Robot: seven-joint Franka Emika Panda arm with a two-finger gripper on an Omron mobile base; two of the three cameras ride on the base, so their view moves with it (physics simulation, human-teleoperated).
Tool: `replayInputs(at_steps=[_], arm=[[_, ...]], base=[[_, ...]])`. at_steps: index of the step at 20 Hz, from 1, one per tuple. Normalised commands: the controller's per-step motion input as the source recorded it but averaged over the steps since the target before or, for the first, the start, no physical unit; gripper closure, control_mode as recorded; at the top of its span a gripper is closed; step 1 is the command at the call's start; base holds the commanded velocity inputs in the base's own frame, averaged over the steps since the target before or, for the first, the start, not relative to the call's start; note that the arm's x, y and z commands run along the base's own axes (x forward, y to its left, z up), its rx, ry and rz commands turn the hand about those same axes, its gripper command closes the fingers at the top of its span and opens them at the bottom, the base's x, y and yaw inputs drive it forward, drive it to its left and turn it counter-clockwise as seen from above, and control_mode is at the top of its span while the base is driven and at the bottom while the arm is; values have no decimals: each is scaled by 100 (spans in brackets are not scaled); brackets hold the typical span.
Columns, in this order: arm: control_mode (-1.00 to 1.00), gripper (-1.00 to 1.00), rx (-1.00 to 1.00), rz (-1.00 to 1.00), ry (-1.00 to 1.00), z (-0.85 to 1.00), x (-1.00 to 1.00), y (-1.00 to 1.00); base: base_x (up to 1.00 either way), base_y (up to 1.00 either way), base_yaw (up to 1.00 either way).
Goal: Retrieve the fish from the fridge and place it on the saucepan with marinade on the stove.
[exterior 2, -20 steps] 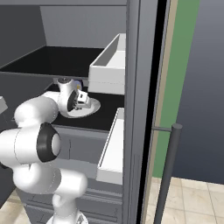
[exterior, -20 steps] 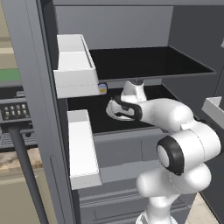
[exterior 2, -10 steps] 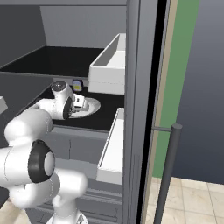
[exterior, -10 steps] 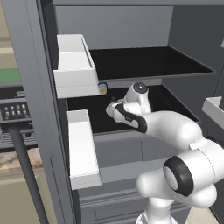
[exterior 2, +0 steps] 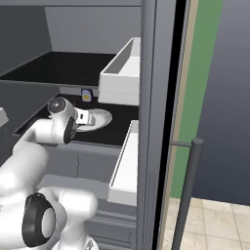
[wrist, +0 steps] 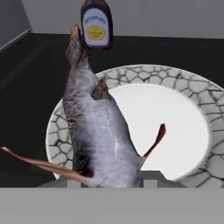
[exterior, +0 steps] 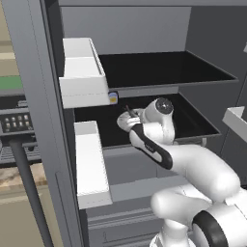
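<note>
Fish (wrist: 98, 131) fills the left of the hand view, over the left rim of a white plate (wrist: 188, 92) with a crackled border, on the fridge's (exterior: 29, 96) lower black shelf (exterior: 193, 120). The gripper (wrist: 107, 183) pinches its body. 1 dark bottle (wrist: 96, 24) stands just behind its far end

White arm stretched forward and low, claw (exterior: 126, 116) narrowed, wrist bent sideways
</note>
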Motion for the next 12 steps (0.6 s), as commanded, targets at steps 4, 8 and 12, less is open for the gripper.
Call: replayInputs(at_steps=[4,8,12], arm=[[-100,100,0,9,6,16,-56,0],[-100,100,0,11,16,22,-56,0],[-100,100,-1,5,12,40,-70,0]], base=[[0,0,0],[0,0,0],[0,0,0]])
